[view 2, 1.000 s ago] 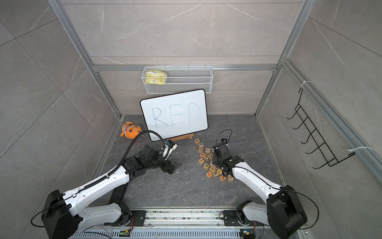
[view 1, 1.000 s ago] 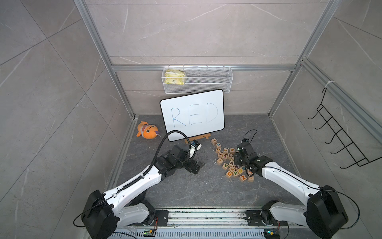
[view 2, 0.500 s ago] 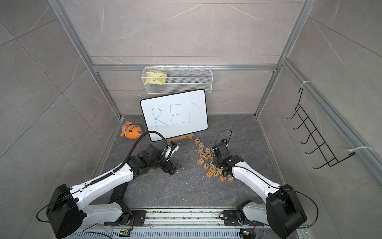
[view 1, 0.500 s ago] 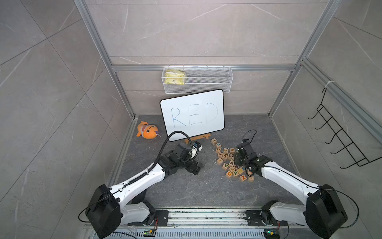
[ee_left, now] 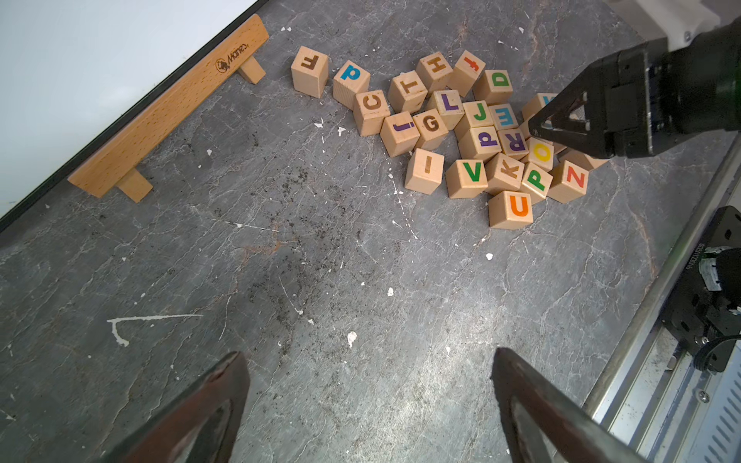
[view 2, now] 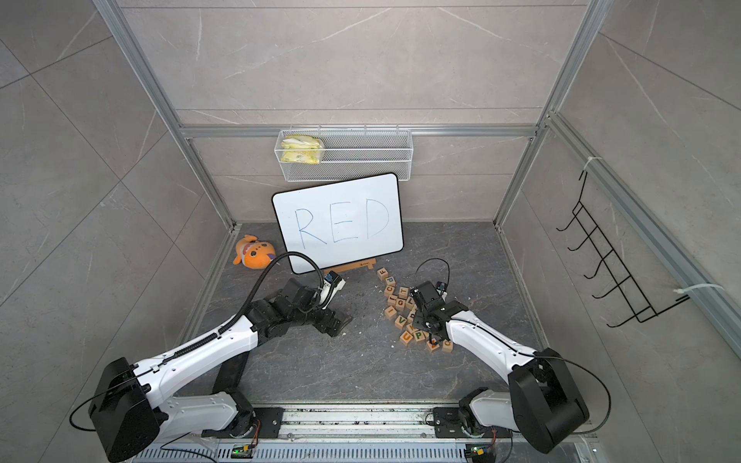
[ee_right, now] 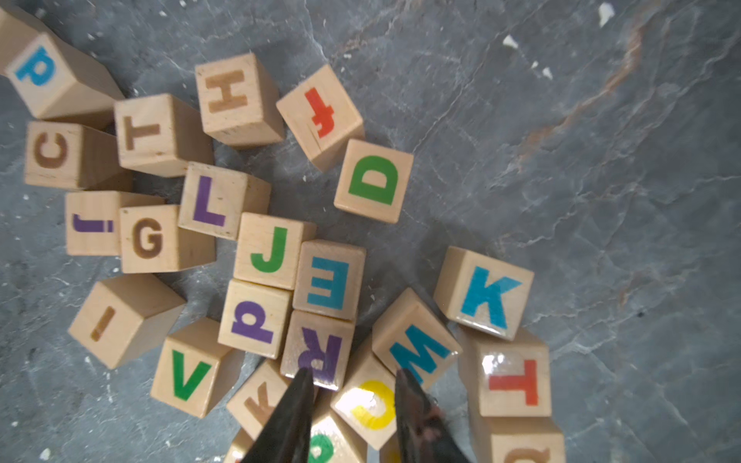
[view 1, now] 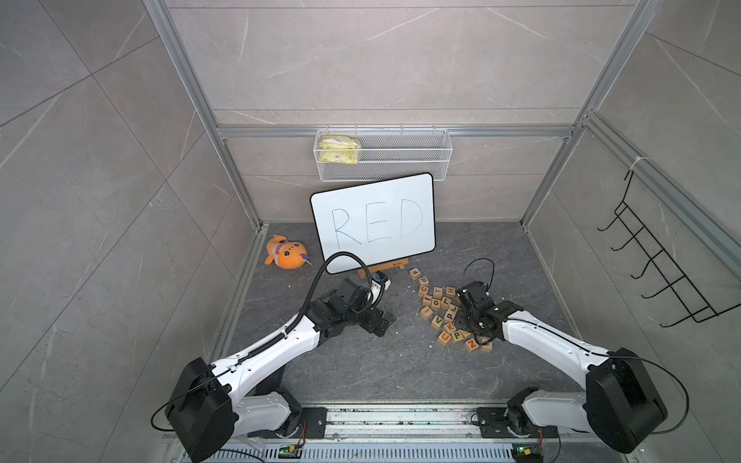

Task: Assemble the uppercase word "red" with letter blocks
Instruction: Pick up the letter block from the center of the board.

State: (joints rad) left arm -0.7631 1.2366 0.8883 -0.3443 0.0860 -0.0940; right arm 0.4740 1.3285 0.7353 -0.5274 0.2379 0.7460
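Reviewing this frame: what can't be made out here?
Right wrist view: whether the right gripper grips the yellow-letter block; its fingers cover the block's edges.
Same view: brown-letter block's letter, cut by the frame edge.
Both top views: yellow packet in the wire basket, print too small.

Both top views look down from high above the rail [view 1: 401,417] at six o'clock toward the back wall [view 1: 381,60] at twelve. The left wrist camera, low, faces three o'clock onto the letter blocks [ee_left: 479,114], which all views share; the right wrist camera hangs close above them.
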